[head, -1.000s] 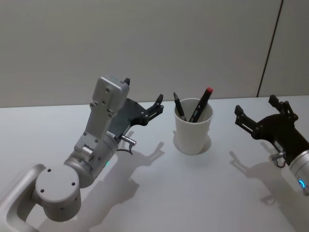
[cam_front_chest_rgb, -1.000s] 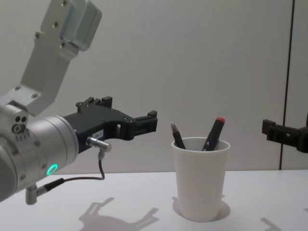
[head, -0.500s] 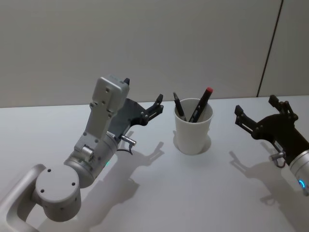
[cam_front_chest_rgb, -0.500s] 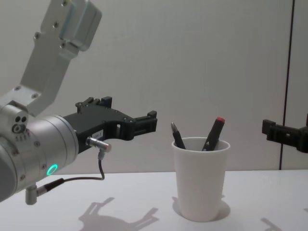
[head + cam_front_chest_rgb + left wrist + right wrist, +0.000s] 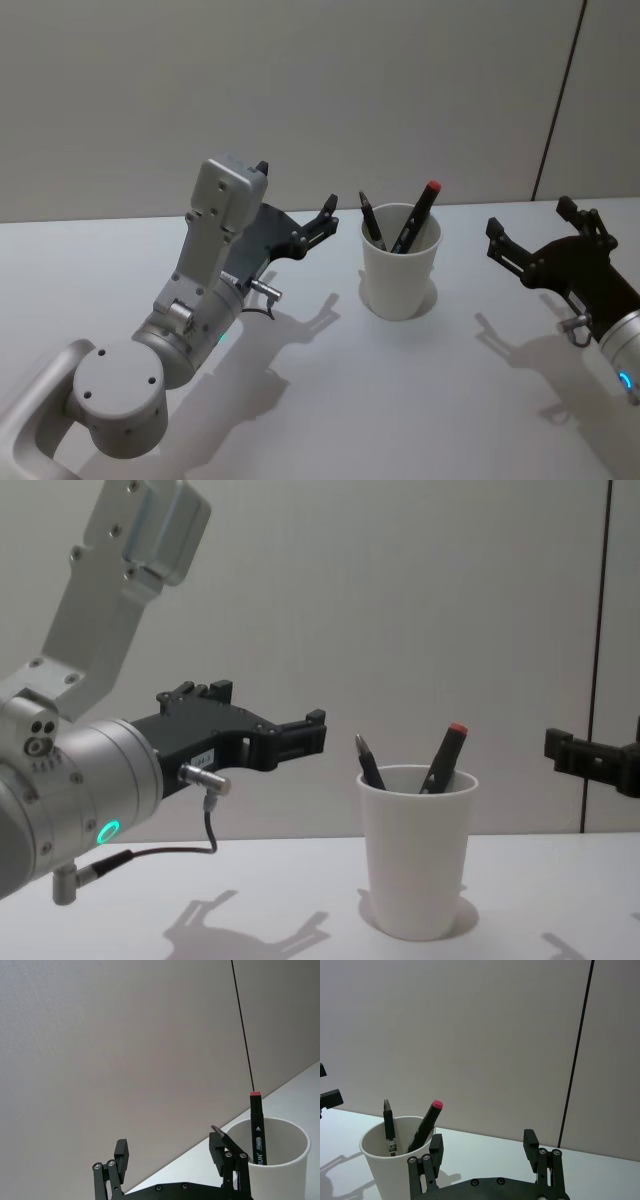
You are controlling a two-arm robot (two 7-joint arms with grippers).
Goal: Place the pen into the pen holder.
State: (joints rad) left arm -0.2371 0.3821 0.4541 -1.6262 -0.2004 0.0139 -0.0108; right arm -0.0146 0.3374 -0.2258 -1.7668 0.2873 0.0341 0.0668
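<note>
Head view: pen holder (image 5: 400, 268), plain white tapered paper cup with rolled rim, upright on the white counter (image 5: 330, 400). Two pens lean inside (one red-capped (image 5: 416, 216), one dark (image 5: 371, 221)). Left hand (image 5: 312, 226) just left of the cup, fingers apart, empty. Right hand (image 5: 540, 232) right of the cup, also spread, empty.

Even, soft light falls from above on my workspace, with no glare. My left gripper (image 5: 322, 222) and the pen holder (image 5: 399, 262) cast faint, blurred shadows on the table (image 5: 400, 400).
</note>
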